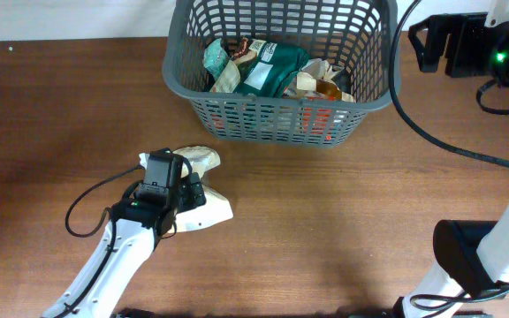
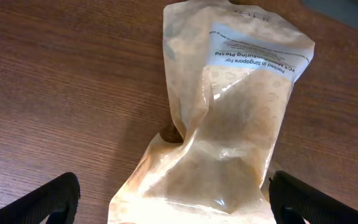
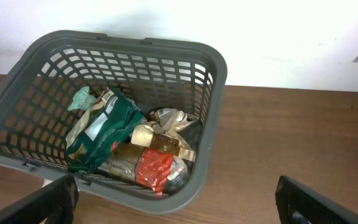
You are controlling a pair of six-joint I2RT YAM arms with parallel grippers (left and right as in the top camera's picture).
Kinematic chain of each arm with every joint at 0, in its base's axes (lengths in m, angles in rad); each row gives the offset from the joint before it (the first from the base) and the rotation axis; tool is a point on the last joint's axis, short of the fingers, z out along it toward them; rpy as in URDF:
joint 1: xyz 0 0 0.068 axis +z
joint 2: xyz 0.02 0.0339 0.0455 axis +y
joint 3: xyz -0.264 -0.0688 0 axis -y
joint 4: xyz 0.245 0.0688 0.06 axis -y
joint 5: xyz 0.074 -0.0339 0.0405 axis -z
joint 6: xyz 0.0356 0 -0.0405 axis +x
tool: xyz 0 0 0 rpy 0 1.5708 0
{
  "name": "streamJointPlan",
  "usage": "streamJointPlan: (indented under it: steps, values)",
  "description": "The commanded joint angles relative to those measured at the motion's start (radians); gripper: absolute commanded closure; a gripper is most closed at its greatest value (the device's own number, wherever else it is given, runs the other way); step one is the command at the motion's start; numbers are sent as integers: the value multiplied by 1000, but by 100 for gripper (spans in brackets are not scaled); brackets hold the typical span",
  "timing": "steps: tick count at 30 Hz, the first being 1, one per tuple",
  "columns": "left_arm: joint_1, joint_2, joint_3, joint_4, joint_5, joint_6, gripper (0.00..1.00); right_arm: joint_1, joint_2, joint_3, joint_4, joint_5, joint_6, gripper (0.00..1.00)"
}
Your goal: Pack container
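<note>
You are working the pickup: your left gripper (image 2: 176, 199) is straddling, wide open, the tan packet (image 2: 229, 124) lying apart from the container (image 1: 237, 110), on its near-left. The next move is probably calling for lowering and pinching.

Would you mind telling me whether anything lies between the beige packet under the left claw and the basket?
Nothing visible does. Only bare table separates the beige packet, under the open left claw, from the basket. Its near wall would have to be cleared, and other packets already lie inside.
</note>
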Motion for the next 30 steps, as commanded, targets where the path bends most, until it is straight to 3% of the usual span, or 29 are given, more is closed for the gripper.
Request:
streamJointPlan:
  steps: [1, 8, 9, 14, 30]
  values:
    - [7, 5, 14, 1, 42, 55, 8, 5, 0, 0, -6, -10, 2, 1]
    - [10, 5, 14, 7, 130, 61, 11, 5, 0, 0, -6, -24, 2, 1]
    - [10, 5, 14, 2, 156, 60, 15, 5, 0, 0, -6, -24, 2, 1]
    - [10, 5, 15, -18, 217, 60, 20, 5, 0, 0, -6, -24, 2, 1]
    - [10, 115, 262, -218, 185, 124, 21, 5, -1, 0, -6, -28, 2, 1]
